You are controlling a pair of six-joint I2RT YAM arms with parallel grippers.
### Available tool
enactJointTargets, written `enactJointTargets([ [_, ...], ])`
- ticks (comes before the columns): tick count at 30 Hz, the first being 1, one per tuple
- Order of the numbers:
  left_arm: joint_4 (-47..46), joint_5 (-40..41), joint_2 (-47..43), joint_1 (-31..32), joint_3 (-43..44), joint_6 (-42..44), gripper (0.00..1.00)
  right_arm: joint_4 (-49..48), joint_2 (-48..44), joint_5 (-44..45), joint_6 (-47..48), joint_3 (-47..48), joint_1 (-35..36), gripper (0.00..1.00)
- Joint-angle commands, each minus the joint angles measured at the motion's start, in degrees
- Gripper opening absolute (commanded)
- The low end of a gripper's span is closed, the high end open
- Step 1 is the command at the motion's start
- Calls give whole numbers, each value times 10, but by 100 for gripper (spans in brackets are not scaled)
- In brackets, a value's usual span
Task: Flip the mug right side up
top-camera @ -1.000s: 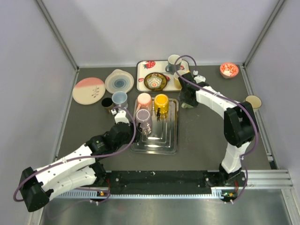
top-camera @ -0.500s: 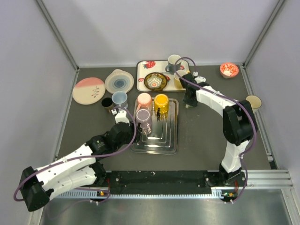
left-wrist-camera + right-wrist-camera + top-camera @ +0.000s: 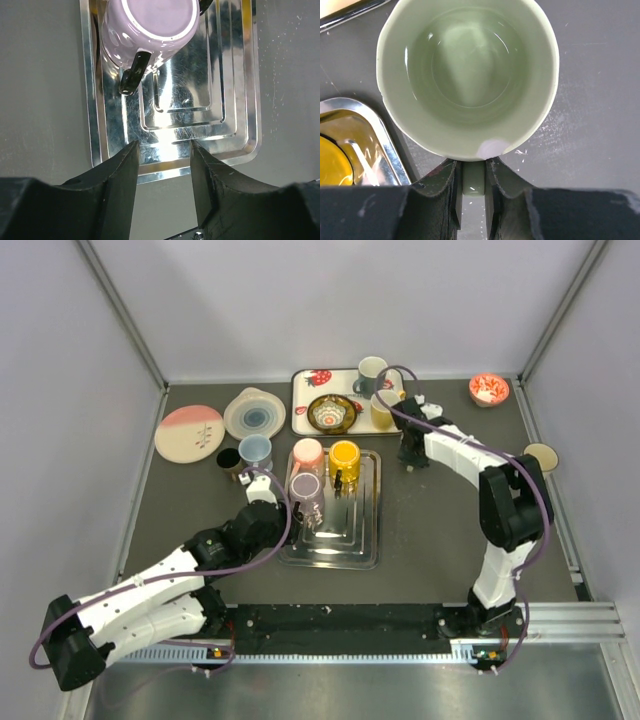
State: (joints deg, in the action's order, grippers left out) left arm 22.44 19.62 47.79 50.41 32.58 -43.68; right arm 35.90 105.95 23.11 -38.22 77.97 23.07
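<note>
Green ceramic sits in the right end effector [image 3: 473, 172]. Its two fingers are closed on the handle [image 3: 473, 184] of the green mug [image 3: 465, 75], which stands mouth-up on the worktop [image 3: 600, 100], just beside a corner of the steel tray [image 3: 385, 135]. The pinch is narrow and on a smooth loop, so in a lift the mug could pivot about the fingers and swing, or slip out and drop. A sideways drag could knock it against the tray rim. The bigger risk, as I judge it, is effort spent on the wrong cup. This one is upright already, while the lilac mug [image 3: 150, 30] rests base-up on the tray's left side, its dark handle [image 3: 132, 75] pointing toward the left end effector [image 3: 164, 150]. That end effector hangs over the tray's near edge, jaws parted and empty, apart from the mug. Closing on the rounded, glossy wall could let the mug squirt free and skid on the slick steel into the pink cup [image 3: 307, 452] or yellow cup [image 3: 344, 455] near it. Taking only the handle would give little leverage for a flip. The right arm [image 3: 460, 455] reaches far forward and bends inward, wrist pointing down over the green mug. The left arm [image 3: 170, 575] lies low, stretched diagonally toward the tray, wrist tipped down at the steel.
</note>
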Motion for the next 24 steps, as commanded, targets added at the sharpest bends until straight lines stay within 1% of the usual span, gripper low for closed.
enactJointTargets([
  [1, -29, -8, -3, 1, -1, -3, 49, 8, -52, 22, 61, -18, -6, 0],
  [3, -36, -13, -4, 1, 0, 2, 49, 7, -75, 22, 87, -26, -5, 0],
  [6, -47, -19, -6, 1, 2, 4, 49, -7, -143, 1, 126, -55, 2, 0],
  [7, -50, -19, -5, 1, 2, 5, 49, -9, -179, -6, 141, -61, 5, 0],
  [9, -60, -26, -5, 2, 3, 4, 49, -9, -220, -24, 149, -71, 19, 0],
  [10, -70, -27, -3, 2, 4, 2, 49, -10, -263, -40, 154, -84, 24, 0],
  [11, -75, -30, -2, 1, 6, 0, 49, -14, -285, -53, 154, -91, 35, 0],
  [13, -98, -41, 2, 2, 8, -3, 49, -21, -330, -84, 146, -119, 46, 0],
  [14, -107, -47, 5, 3, 12, -4, 49, -32, -373, -90, 140, -129, 59, 0],
  [15, -121, -63, 5, 4, 11, -4, 50, -42, -397, -124, 135, -151, 62, 0],
  [16, -153, -73, 5, 9, 11, -2, 53, -57, -419, -146, 123, -166, 64, 0],
  [17, -172, -84, 5, 12, 9, -1, 55, -90, -468, -166, 113, -183, 64, 0],
  [18, -191, -94, 6, 14, 6, -1, 56, -108, -489, -197, 105, -214, 64, 0],
  [19, -207, -119, 7, 21, 6, -1, 57, -125, -506, -219, 92, -227, 63, 0],
  [20, -242, -133, 9, 21, 6, -1, 60, -139, -524, -228, 86, -238, 64, 0],
  [21, -254, -146, 12, 23, 6, -2, 61, -171, -552, -269, 78, -257, 64, 0],
  [22, -269, -173, 14, 24, 6, -4, 63, -186, -565, -288, 63, -266, 64, 0],
  [24, -323, -193, 13, 23, -1, -7, 66, -231, -594, -335, 47, -287, 64, 0],
])
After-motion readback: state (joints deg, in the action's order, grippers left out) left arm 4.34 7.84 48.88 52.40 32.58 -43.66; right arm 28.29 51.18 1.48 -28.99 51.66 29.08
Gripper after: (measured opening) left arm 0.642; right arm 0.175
